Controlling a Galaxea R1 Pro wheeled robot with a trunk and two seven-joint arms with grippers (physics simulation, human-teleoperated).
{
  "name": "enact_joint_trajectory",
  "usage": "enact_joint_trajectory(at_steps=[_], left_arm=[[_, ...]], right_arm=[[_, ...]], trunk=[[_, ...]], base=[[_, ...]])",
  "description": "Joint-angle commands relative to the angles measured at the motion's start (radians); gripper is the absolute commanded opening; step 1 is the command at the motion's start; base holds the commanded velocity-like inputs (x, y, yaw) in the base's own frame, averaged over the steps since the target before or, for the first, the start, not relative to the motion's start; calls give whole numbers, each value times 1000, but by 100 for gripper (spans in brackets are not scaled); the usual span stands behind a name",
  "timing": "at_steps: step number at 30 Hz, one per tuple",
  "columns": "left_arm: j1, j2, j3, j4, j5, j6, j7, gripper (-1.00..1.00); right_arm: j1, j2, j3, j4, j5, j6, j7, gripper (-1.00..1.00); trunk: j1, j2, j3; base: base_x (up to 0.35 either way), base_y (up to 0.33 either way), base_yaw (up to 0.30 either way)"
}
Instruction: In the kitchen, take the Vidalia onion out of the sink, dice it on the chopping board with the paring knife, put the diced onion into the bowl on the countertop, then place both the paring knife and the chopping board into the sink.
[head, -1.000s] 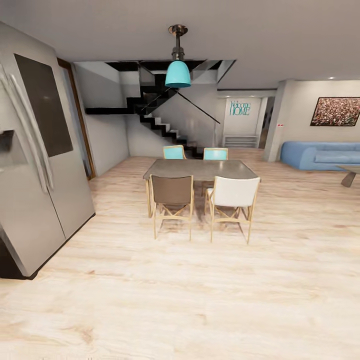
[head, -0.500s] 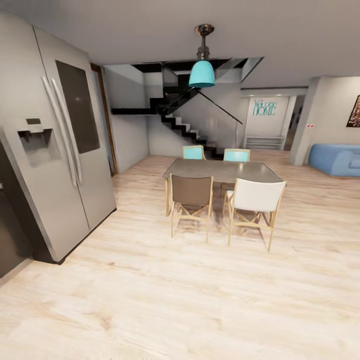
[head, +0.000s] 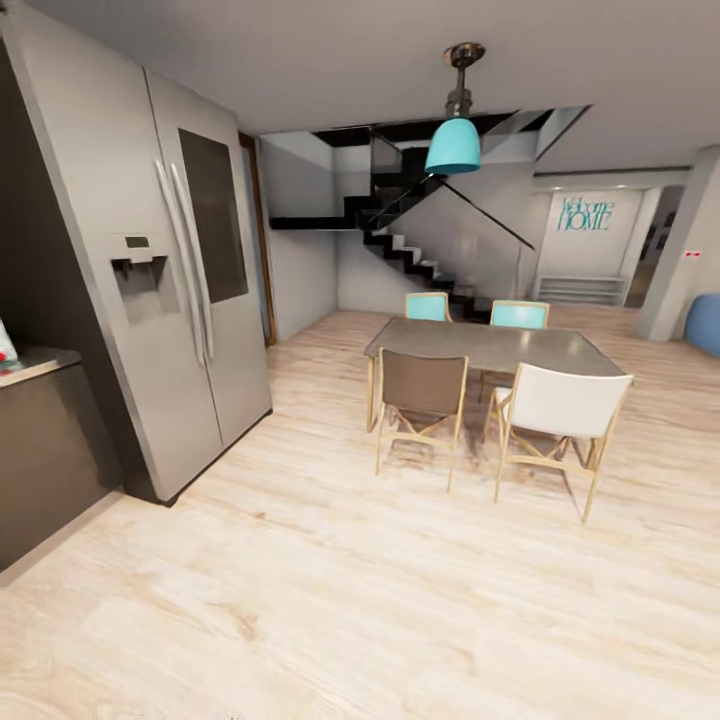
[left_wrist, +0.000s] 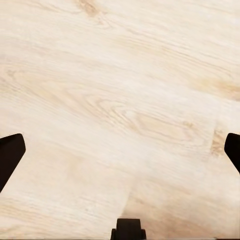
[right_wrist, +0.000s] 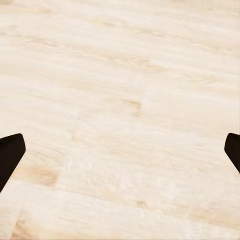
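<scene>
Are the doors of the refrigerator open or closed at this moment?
Closed. In the head view both doors of the refrigerator lie flush with its front, the two long handles side by side at the seam, and no interior shows.

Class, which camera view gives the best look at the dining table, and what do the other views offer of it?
The head view: the dining table stands in full with four chairs around it. Both wrist views look down at the wooden floor between dark fingers.
</scene>
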Motion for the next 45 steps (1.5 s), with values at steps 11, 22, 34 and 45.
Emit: enact_joint_trajectory(at_steps=[11,22,34,45], left_arm=[[0,0,1,-1,0,-1,0,100],[0,0,1,-1,0,-1,0,100],[0,0,1,-1,0,-1,0,100],[0,0,1,-1,0,-1,0,100]], right_arm=[[0,0,0,0,0,-2,-3,100],[0,0,0,0,0,-2,-3,100],[0,0,0,0,0,-2,-3,100],[0,0,0,0,0,-2,-3,100]], trunk=[[0,0,-1],[0,0,-1],[0,0,-1],[0,0,-1]], base=[[0,0,267],[0,0,266],[0,0,266],[0,0,266]])
